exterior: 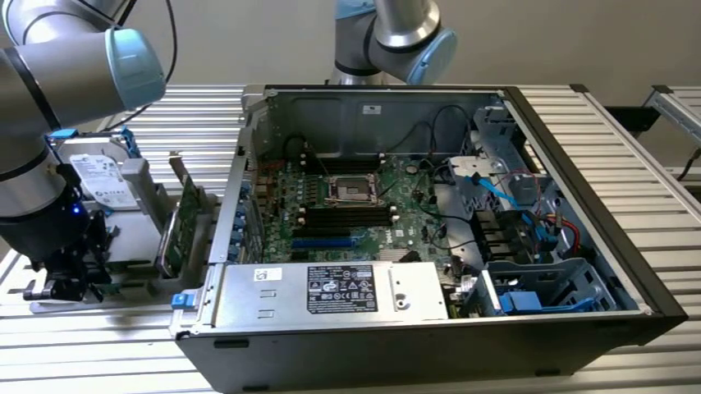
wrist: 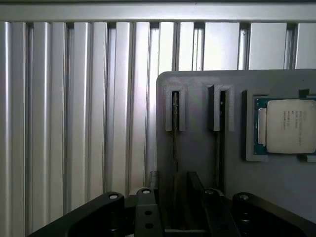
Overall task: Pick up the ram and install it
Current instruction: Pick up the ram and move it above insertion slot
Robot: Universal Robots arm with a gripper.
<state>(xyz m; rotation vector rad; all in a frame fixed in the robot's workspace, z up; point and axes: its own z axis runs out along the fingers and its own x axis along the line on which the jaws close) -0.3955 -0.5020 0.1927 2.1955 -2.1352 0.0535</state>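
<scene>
Exterior view: arm (exterior: 49, 98) stands at the exterior view's left, wrist down over a grey parts tray (exterior: 137, 267) on the slatted metal surface (exterior: 613, 131). The pincer (exterior: 66, 279) hangs low at the tray's near end.

Wrist view: the pincer (wrist: 175, 182) sits astride the ram (wrist: 175, 123). The stick stands on edge in one of the tray's (wrist: 197, 148) two narrow slots and reads as a thin dark line running in between the fingers (wrist: 154, 182). The pincer is released, its fingers standing apart with one on each side of the stick. Can't tell whether either finger touches it. A second stick (wrist: 220, 123) stands on edge in the neighbouring slot, just beside the first. The square silver CPU chip (wrist: 291, 126) lies flat in its own recess further along the tray.

On the tray in the exterior view, a hard drive (exterior: 98, 176) sits at the far end. An expansion card (exterior: 180, 222) stands upright on the side nearest the case.

The open computer case (exterior: 438, 349) lies to the exterior view's right of the tray, with the motherboard (exterior: 373, 234) exposed. Black memory slots (exterior: 345, 217) run just near of the processor socket (exterior: 353, 189). The power supply (exterior: 328, 291) sits along the near wall. A second arm (exterior: 395, 33) rises beyond the case's far side.
</scene>
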